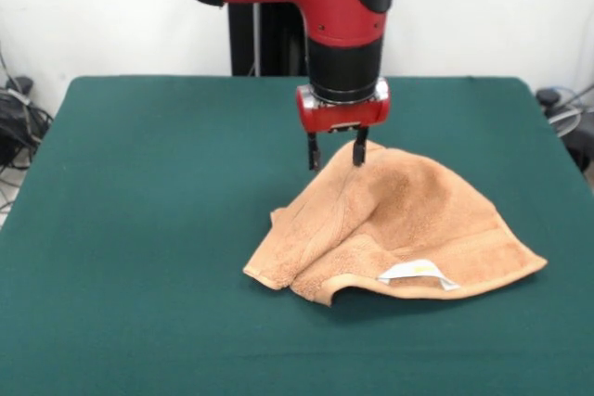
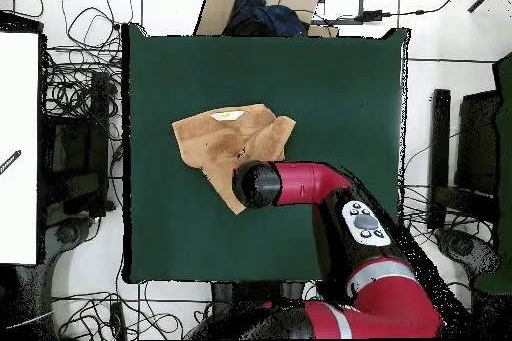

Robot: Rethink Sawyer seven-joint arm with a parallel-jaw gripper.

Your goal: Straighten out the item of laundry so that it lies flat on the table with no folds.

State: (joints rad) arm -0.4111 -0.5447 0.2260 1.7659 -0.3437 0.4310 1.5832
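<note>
Towel (image 1: 399, 229) (image 2: 225, 142): orange-tan terry cloth, resting on the table (image 1: 139, 229) (image 2: 330, 87), crumpled and rising to a peak, not flat. White label (image 1: 418, 274) (image 2: 226, 115) visible on the towel's hem, on the side away from the peak. One folded flap of the towel doubled over beside the label, with a lifted hem edge casting shadow on the green cloth. Gripper (image 1: 335, 148): positioned directly above the towel's peak, fingers (image 1: 314, 150) spread with a clear gap between them, pointing straight down. One fingertip touching or just beside the peak; other fingertip clear of the fabric. Nothing pinched. In the overhead view, arm (image 2: 300, 182) covering the towel's edge nearest the robot base.
</note>
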